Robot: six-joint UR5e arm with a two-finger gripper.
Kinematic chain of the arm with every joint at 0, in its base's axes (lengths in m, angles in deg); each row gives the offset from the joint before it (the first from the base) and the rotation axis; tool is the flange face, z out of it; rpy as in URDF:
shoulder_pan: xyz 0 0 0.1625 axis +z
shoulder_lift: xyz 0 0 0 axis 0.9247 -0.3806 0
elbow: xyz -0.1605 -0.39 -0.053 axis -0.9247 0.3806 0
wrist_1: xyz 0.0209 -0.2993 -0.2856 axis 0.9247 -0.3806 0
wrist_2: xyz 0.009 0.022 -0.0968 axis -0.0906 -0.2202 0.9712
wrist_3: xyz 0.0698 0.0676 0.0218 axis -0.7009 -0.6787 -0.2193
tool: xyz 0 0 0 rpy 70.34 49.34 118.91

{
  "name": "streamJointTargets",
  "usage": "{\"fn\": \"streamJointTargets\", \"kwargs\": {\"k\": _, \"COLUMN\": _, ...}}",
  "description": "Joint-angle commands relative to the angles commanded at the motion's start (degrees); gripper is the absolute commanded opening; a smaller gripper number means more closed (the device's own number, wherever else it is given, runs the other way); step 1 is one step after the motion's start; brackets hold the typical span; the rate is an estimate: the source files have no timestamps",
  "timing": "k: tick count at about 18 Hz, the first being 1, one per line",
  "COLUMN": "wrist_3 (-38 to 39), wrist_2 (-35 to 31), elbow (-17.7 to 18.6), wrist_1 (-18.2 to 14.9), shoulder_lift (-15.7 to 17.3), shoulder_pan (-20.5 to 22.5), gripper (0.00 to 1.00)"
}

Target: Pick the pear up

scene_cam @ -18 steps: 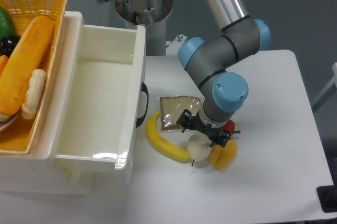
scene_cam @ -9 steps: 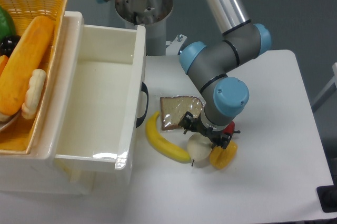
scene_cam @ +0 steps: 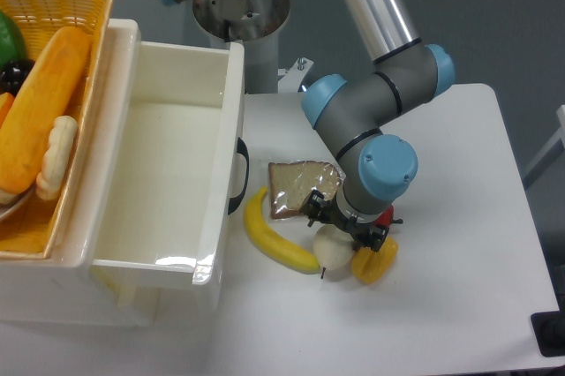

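Note:
The pear (scene_cam: 333,250) is a pale cream rounded fruit with a thin dark stem pointing toward the table's front. It lies on the white table (scene_cam: 459,305) between the banana (scene_cam: 270,236) and the yellow-orange pepper (scene_cam: 374,260). My gripper (scene_cam: 345,223) points down right over the pear's top. Its dark fingers (scene_cam: 312,206) stand spread to either side of the fruit, wider than it, and the upper part of the pear is hidden under the wrist.
A wrapped slice of brown bread (scene_cam: 299,186) lies just behind the gripper. A small red object (scene_cam: 386,214) shows by the pepper. A white bin (scene_cam: 172,160) stands at the left, with a wicker basket (scene_cam: 53,67) of food beyond it.
The gripper has moved slightly down and to the right over the pear. The pear, banana and pepper have stayed in place.

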Motion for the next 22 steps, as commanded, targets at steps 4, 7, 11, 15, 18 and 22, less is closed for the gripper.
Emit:
{"fn": "streamJointTargets", "kwargs": {"k": 4, "wrist_3": 0.61, "wrist_2": 0.00, "elbow": -0.09, "wrist_1": 0.53, "shoulder_lift": -0.35, "shoulder_pan": -0.09, "gripper": 1.00}}
{"fn": "streamJointTargets", "kwargs": {"k": 7, "wrist_3": 0.62, "wrist_2": 0.09, "elbow": -0.09, "wrist_1": 0.62, "shoulder_lift": -0.53, "shoulder_pan": -0.09, "gripper": 1.00}}
{"fn": "streamJointTargets", "kwargs": {"k": 11, "wrist_3": 0.79, "wrist_2": 0.09, "elbow": -0.18, "wrist_1": 0.62, "shoulder_lift": -0.79, "shoulder_pan": -0.09, "gripper": 1.00}}
{"fn": "streamJointTargets", "kwargs": {"k": 15, "wrist_3": 0.79, "wrist_2": 0.09, "elbow": -0.35, "wrist_1": 0.62, "shoulder_lift": -1.06, "shoulder_pan": -0.18, "gripper": 1.00}}
{"fn": "streamJointTargets", "kwargs": {"k": 18, "wrist_3": 0.79, "wrist_2": 0.09, "elbow": -0.53, "wrist_1": 0.70, "shoulder_lift": -1.32, "shoulder_pan": -0.17, "gripper": 1.00}}
{"fn": "streamJointTargets", "kwargs": {"k": 22, "wrist_3": 0.79, "wrist_2": 0.09, "elbow": -0.88, "wrist_1": 0.70, "shoulder_lift": -1.50, "shoulder_pan": -0.18, "gripper": 1.00}}
